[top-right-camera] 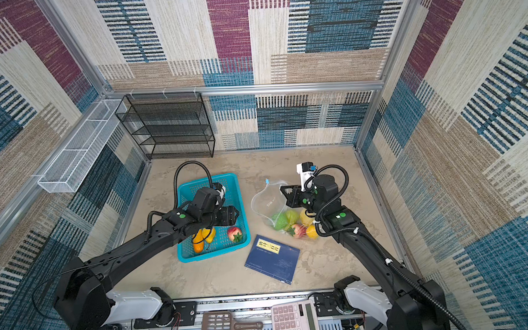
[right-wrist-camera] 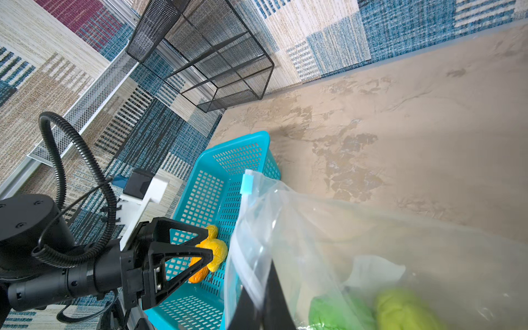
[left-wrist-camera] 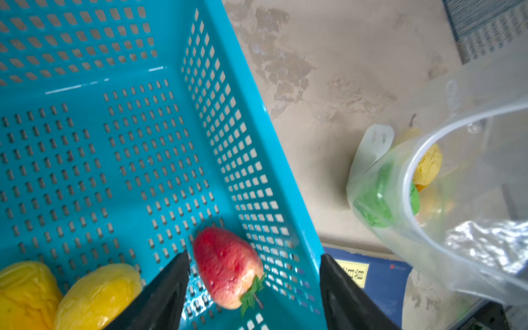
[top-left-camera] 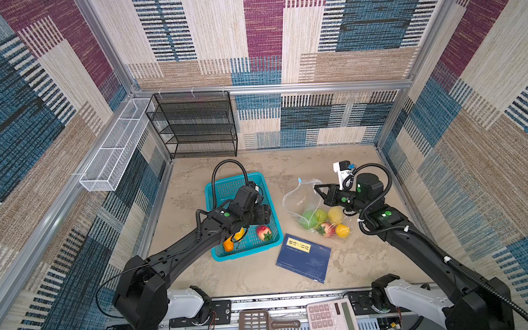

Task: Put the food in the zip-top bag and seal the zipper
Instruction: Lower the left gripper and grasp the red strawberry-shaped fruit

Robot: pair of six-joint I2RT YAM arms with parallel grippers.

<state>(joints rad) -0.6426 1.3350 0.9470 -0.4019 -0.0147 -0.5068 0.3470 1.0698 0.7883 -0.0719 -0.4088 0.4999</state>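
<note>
The food is split between two places. A red strawberry (top-left-camera: 263, 232) (left-wrist-camera: 227, 267) and yellow and orange pieces (top-left-camera: 229, 244) (left-wrist-camera: 97, 294) lie in the teal basket (top-left-camera: 244, 254). Green, yellow and red pieces (top-left-camera: 308, 218) sit inside the clear zip-top bag (top-left-camera: 297, 201) (top-right-camera: 265, 202). My left gripper (top-left-camera: 266, 214) (left-wrist-camera: 254, 255) hovers open over the basket, with the strawberry below, between its fingers. My right gripper (top-left-camera: 317, 188) (right-wrist-camera: 257, 297) is shut on the bag's rim and holds the mouth up and open. The zipper's light-blue slider (top-left-camera: 300, 180) (right-wrist-camera: 247, 184) sits at the far end of the mouth.
A blue book (top-left-camera: 303, 258) lies in front, between basket and bag. A black mesh rack (top-left-camera: 195, 125) stands at the back left, and a white mesh tray (top-left-camera: 114, 149) hangs on the left wall. A calculator (top-left-camera: 331, 319) and a brown scoop (top-left-camera: 256, 324) lie at the front edge.
</note>
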